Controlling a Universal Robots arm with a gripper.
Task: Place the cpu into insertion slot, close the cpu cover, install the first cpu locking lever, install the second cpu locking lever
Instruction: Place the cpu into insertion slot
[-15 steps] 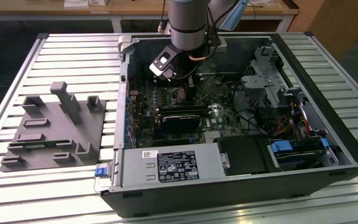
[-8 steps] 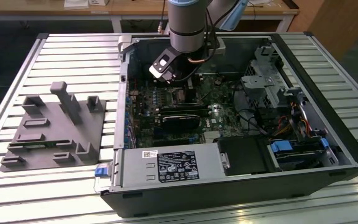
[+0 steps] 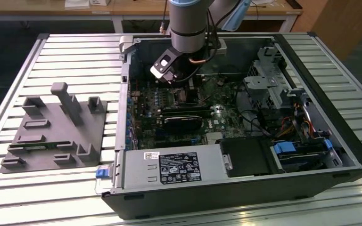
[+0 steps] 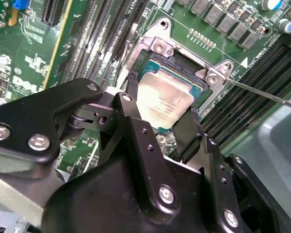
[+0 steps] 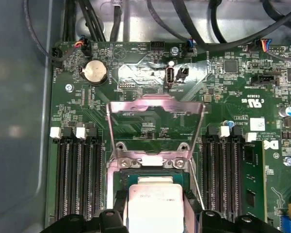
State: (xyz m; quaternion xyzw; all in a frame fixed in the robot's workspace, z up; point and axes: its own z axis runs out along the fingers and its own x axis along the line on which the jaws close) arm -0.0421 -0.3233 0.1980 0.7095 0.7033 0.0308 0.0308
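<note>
The cpu (image 4: 167, 92), a pale silvery square chip, sits between my gripper's (image 4: 161, 104) two black fingers (image 4: 131, 97), which press on two opposite edges. It hangs low over the insertion slot (image 4: 184, 65), the dark socket with a silvery rim on the green board. In the first wrist view the cpu (image 5: 155, 208) lies just in front of the socket's hinge end (image 5: 150, 162). The cpu cover (image 5: 155, 103), a thin metal frame, stands raised and open behind it. A thin wire locking lever (image 4: 262, 93) juts out beside the socket. In the exterior view the gripper (image 3: 179, 84) reaches down into the computer case.
The open computer case (image 3: 332, 141) lies on a slatted metal table (image 3: 74, 52), with a grey plastic fixture (image 3: 55, 127) at the exterior view's left. Long black memory slots (image 5: 75, 179) flank the socket on both sides. Cables (image 5: 87, 19) run along the case wall.
</note>
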